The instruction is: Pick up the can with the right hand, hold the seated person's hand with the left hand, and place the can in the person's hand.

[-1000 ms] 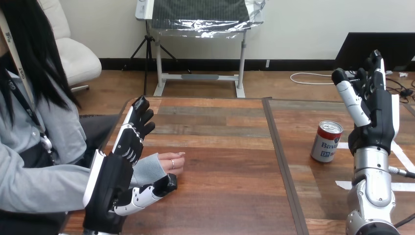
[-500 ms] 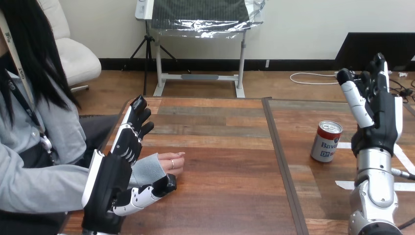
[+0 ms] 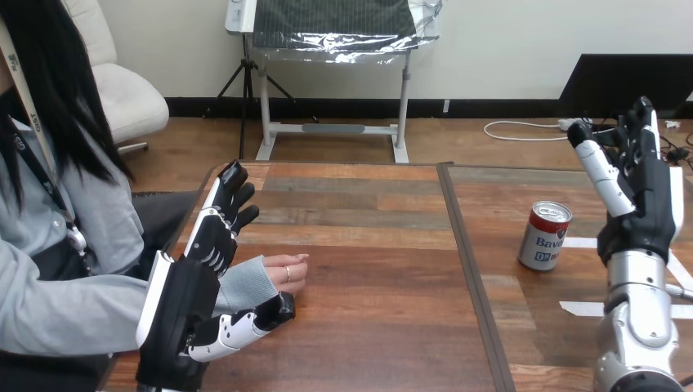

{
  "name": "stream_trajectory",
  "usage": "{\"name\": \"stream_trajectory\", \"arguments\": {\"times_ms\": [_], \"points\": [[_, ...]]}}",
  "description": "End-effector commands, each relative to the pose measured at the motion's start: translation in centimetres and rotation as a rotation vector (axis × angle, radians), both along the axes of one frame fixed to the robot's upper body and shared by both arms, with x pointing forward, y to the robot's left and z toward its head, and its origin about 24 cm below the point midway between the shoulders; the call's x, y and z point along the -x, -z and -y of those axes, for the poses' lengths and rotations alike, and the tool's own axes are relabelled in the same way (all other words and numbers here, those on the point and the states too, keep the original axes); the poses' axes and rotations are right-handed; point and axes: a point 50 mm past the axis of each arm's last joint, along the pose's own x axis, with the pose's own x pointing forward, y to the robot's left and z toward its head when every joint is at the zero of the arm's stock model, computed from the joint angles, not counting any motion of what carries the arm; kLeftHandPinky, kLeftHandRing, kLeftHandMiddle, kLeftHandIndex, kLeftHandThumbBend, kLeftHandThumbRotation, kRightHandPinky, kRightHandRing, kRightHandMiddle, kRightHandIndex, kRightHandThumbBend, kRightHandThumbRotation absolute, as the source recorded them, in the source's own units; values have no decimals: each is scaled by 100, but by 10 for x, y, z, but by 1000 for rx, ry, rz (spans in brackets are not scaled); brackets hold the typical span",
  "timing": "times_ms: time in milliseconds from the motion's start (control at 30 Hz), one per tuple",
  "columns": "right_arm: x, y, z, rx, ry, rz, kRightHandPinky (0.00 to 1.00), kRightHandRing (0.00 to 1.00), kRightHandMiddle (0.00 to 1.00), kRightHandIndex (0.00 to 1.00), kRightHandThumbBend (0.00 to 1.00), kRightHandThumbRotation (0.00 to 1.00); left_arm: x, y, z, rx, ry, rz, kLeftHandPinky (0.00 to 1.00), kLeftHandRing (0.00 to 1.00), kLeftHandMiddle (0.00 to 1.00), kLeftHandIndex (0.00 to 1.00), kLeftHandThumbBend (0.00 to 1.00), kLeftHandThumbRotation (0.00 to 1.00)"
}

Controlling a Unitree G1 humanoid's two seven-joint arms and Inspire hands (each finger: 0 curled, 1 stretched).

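Now the right hand (image 3: 644, 200) stands upright on its silver forearm (image 3: 646, 310) just to the right of the can (image 3: 545, 237). Its fingers (image 3: 641, 135) are straight and point up, the thumb (image 3: 603, 173) is spread toward the can, and nothing lies in it: the hand is open. A clear strip of table shows between its palm and the can, so the two are apart. The can stands upright on the wooden table (image 3: 368, 327), red band and silver top uppermost. A white tape strip (image 3: 578, 242) runs off from the can's right side, passing toward the right wrist. A second strip (image 3: 576, 308) lies nearer the view's bottom edge, below and right of the can.

Well to the left of the can, past the dark seam (image 3: 470, 278) that splits the table top, is the left hand (image 3: 184, 310). It too is open. Its fingers (image 3: 222, 216) reach out almost straight on the far side of the person's grey sleeve (image 3: 245, 286), and its thumb (image 3: 245, 325) stretches along the near side. The wrist lies between them with nothing curled round it. Whether the thumb tip touches the person's hand (image 3: 288, 272) cannot be told. That hand rests on the table, loosely closed and pointing toward the can, well apart from it.
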Motion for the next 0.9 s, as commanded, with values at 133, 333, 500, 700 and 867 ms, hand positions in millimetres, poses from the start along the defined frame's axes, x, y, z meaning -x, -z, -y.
{"name": "stream_trajectory", "arguments": {"times_ms": [133,333,500,700,867], "points": [[-16,-28,9,21,16,46,100,100,100,100,100,46,-11,-11,1,-7,7,55,90,94,96,96,100,54],[-15,-26,12,26,16,23,100,100,100,100,100,48,-11,-10,2,1,10,49,92,96,97,96,100,56],[-15,-23,16,31,24,-8,100,100,100,100,100,48,-11,-10,2,0,17,46,93,96,97,96,100,55],[-13,-21,19,51,28,-36,100,100,100,100,100,47,-11,-9,2,3,16,41,94,96,97,96,100,56],[-13,-18,21,40,27,-59,100,100,100,100,100,45,-11,-10,2,1,13,46,93,95,97,96,100,56]]}}
